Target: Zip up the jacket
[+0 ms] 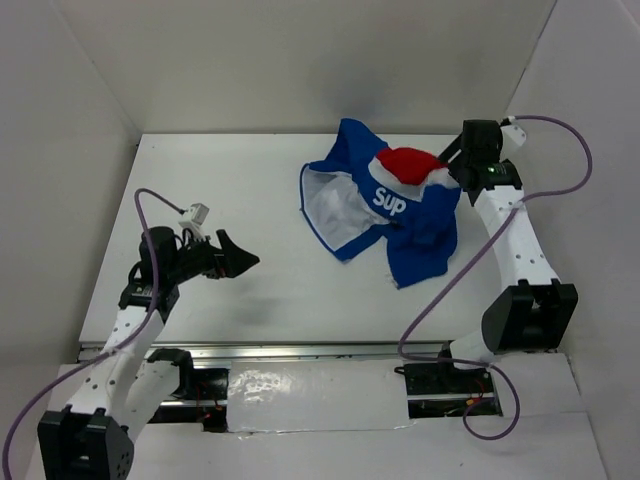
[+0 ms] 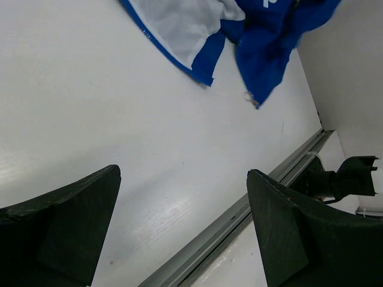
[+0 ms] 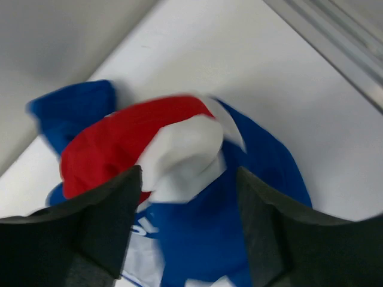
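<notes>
The jacket (image 1: 385,205) lies crumpled on the white table at the back right, royal blue with a red hump, white lining and white lettering. It also shows in the left wrist view (image 2: 263,42) and in the right wrist view (image 3: 179,179). My right gripper (image 1: 452,172) is open above the jacket's right side, its jaws (image 3: 188,209) spread apart over the red and white fabric, holding nothing. My left gripper (image 1: 238,260) is open and empty over bare table at the left, well away from the jacket; in its own view (image 2: 182,209) only table lies between the jaws. The zipper is not discernible.
White walls enclose the table (image 1: 230,180) on three sides. A metal rail (image 1: 300,350) runs along the near edge, also seen in the left wrist view (image 2: 239,221). A purple cable (image 1: 440,290) hangs beside the right arm.
</notes>
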